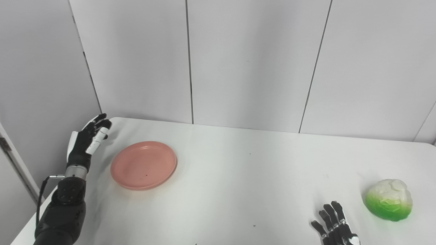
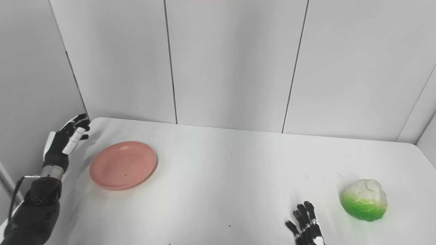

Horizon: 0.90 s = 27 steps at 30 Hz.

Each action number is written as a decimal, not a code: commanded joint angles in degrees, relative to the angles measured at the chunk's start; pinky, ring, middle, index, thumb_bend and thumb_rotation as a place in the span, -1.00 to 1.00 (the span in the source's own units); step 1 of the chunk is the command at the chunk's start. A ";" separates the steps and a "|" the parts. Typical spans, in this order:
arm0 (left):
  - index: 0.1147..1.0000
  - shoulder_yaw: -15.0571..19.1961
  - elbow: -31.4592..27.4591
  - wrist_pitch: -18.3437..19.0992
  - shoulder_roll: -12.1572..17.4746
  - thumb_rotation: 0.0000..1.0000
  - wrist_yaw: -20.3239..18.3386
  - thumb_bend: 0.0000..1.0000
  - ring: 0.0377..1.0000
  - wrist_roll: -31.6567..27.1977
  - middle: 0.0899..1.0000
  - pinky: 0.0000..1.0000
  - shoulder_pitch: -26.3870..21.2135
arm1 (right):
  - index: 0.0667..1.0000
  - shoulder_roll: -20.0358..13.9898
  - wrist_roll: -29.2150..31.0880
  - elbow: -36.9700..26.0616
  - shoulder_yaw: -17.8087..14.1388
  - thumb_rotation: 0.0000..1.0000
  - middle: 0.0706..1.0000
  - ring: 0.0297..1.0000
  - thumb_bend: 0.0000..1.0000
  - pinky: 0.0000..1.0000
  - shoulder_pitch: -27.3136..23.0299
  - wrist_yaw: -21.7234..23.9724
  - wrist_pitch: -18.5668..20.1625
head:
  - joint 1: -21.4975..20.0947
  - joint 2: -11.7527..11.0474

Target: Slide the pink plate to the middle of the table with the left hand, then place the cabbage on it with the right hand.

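A round pink plate [image 1: 143, 165] lies flat on the left part of the white table [image 1: 245, 170]. My left hand [image 1: 87, 143] is raised just left of the plate, near the table's left edge, open with fingers apart and not touching the plate. A green and white cabbage [image 1: 389, 199] sits on the table at the right front. My right hand [image 1: 335, 227] lies low at the bottom edge, left of the cabbage and apart from it, fingers spread and holding nothing.
White wall panels [image 1: 252, 61] stand right behind the table's far edge. The table's rounded left corner [image 1: 114, 119] is close behind my left hand. A few small dark specks dot the tabletop.
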 commanded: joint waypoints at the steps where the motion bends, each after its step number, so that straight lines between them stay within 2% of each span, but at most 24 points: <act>1: 0.59 1.97 -0.60 -0.95 0.15 0.69 -1.82 0.94 0.61 -4.30 0.62 0.54 -3.62 | 0.91 -2.02 -0.09 1.48 0.74 1.00 0.88 0.88 0.74 0.75 5.67 0.26 4.20 | 0.04 0.05; 3: 0.58 3.00 -0.71 0.51 -0.51 0.68 -2.63 0.93 0.61 -6.39 0.62 0.55 -3.44 | 0.91 -2.02 -0.16 1.22 0.81 1.00 0.88 0.89 0.74 0.75 5.76 0.21 4.51 | 0.04 0.42; 7: 0.61 3.73 -0.47 2.98 -1.16 0.73 -4.15 0.79 0.64 -9.00 0.62 0.59 -3.33 | 0.92 -1.87 0.04 0.50 0.86 1.00 0.87 0.89 0.73 0.77 6.08 0.21 4.86 | -0.07 0.85; 13: 0.65 4.54 0.18 6.31 -1.90 0.74 -7.13 0.84 0.69 -12.35 0.63 0.65 -3.24 | 0.93 -2.30 -0.10 -0.49 0.82 1.00 0.88 0.90 0.73 0.76 6.38 0.34 5.44 | 1.02 1.37; 17: 0.66 4.70 4.31 5.05 -1.57 0.72 -9.66 0.89 0.69 -13.49 0.64 0.71 -4.15 | 0.93 -2.45 0.37 -0.82 0.49 1.00 0.88 0.89 0.71 0.77 6.51 0.55 5.70 | 1.03 1.88; 19: 0.65 4.43 6.30 4.24 -1.49 0.73 -9.88 0.89 0.63 -13.16 0.61 0.67 -4.38 | 0.93 -2.57 0.37 -0.91 0.40 1.00 0.87 0.89 0.71 0.77 6.56 0.59 5.63 | 1.04 2.11; 23: 0.63 3.59 5.76 5.50 -2.08 0.74 -7.96 0.89 0.61 -11.86 0.61 0.59 -3.63 | 0.92 -2.73 0.34 -1.16 0.35 1.00 0.87 0.89 0.70 0.77 6.74 0.58 5.88 | 1.23 2.16; 27: 0.58 3.01 7.00 4.97 -2.43 0.68 -8.04 0.92 0.66 -11.48 0.55 0.62 -3.17 | 0.94 -2.90 0.38 -1.38 0.40 1.00 0.88 0.90 0.68 0.79 6.88 0.77 5.98 | 1.44 2.55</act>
